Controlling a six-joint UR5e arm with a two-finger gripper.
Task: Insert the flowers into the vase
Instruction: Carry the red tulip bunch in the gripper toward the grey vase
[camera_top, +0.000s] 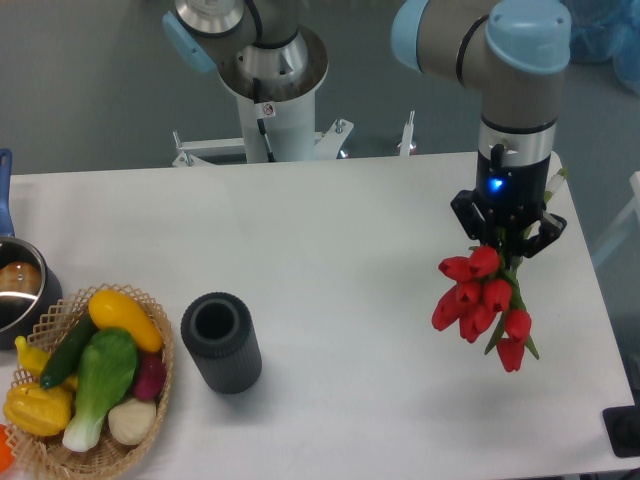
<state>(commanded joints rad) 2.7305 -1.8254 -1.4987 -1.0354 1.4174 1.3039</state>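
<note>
The flowers (482, 300), a bunch of red tulip heads with green stems and leaves, hang heads-down above the right side of the table. My gripper (507, 245) is shut on their stems, which run up behind it. The vase (220, 342), a dark grey ribbed cylinder with an open round mouth, stands upright at the front left of the table, far to the left of the gripper and the flowers.
A wicker basket (156, 385) of yellow, green and purple vegetables sits just left of the vase. A metal pot (20, 290) with a blue handle is at the left edge. A dark object (625, 430) sits at the table's front right corner.
</note>
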